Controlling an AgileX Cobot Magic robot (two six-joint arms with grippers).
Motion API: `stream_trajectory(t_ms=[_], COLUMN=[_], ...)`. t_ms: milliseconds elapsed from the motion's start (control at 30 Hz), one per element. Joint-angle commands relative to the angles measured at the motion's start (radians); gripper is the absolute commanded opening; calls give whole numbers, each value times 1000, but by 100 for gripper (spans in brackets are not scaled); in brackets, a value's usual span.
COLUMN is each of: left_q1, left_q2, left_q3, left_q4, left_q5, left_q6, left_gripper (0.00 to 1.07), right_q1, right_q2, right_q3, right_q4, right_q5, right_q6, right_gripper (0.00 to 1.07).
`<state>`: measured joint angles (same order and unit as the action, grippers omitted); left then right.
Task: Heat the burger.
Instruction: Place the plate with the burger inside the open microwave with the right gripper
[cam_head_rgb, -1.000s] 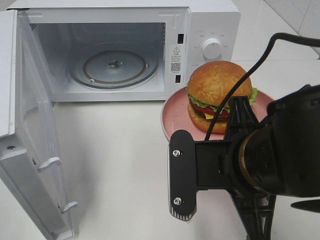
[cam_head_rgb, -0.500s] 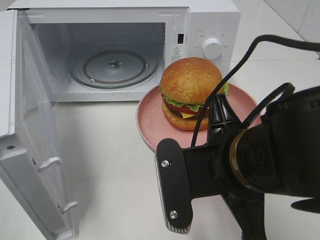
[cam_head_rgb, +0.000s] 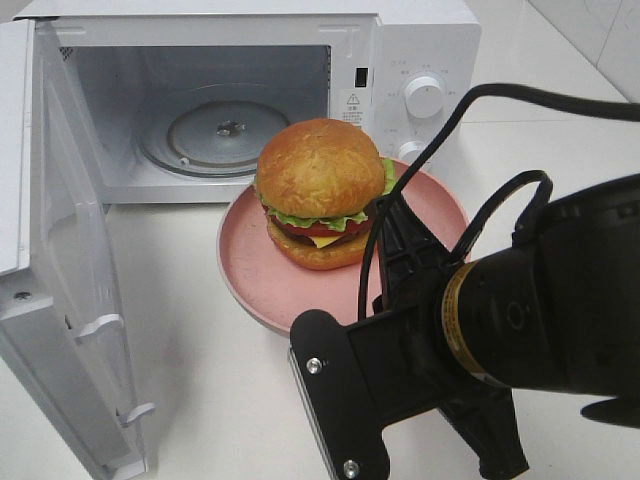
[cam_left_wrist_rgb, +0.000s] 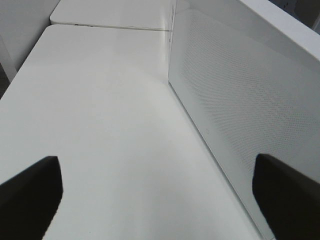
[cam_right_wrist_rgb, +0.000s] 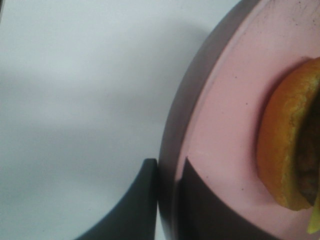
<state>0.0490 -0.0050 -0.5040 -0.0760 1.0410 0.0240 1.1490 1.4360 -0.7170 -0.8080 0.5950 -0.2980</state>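
Note:
The burger (cam_head_rgb: 320, 190), with a golden bun, lettuce, tomato and cheese, sits on a pink plate (cam_head_rgb: 255, 270) in front of the open microwave (cam_head_rgb: 420, 40). My right gripper (cam_head_rgb: 392, 225) grips the plate's near right rim. In the right wrist view the right gripper (cam_right_wrist_rgb: 167, 167) is shut on the plate rim (cam_right_wrist_rgb: 220, 125), one finger under it and one on top, with the burger's bun (cam_right_wrist_rgb: 282, 150) close by. My left gripper (cam_left_wrist_rgb: 160, 200) is open and holds nothing, beside the microwave door (cam_left_wrist_rgb: 240, 100).
The microwave's door (cam_head_rgb: 60, 280) swings out wide at the left. Its glass turntable (cam_head_rgb: 228, 128) lies bare inside the cavity. A knob (cam_head_rgb: 424, 96) sits on the control panel at the right. My right arm's bulk (cam_head_rgb: 540, 310) covers the lower right of the exterior view.
The right gripper has carried the plate and burger leftward, from in front of the control panel to in front of the cavity opening. The left gripper has stayed still.

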Motion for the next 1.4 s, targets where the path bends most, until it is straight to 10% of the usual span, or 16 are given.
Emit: stream_trajectory(t_ms=[33, 1133, 1400], left_q1=[-2, -2, -2], left_q2=[-21, -21, -21], left_q3=[0, 0, 0], left_q4=[-1, -1, -1], left_q5=[-4, -4, -4], left_q6=[-2, -2, -2], left_gripper=[98, 98, 98], right_q1=[-5, -362, -372], right_q2=[-12, -12, -12], right_q3=[-4, -4, -4], right_q4=[-47, 646, 636], right_q5=[-24, -232, -270], right_q6=[-49, -1041, -1047], right_gripper=[0, 0, 0])
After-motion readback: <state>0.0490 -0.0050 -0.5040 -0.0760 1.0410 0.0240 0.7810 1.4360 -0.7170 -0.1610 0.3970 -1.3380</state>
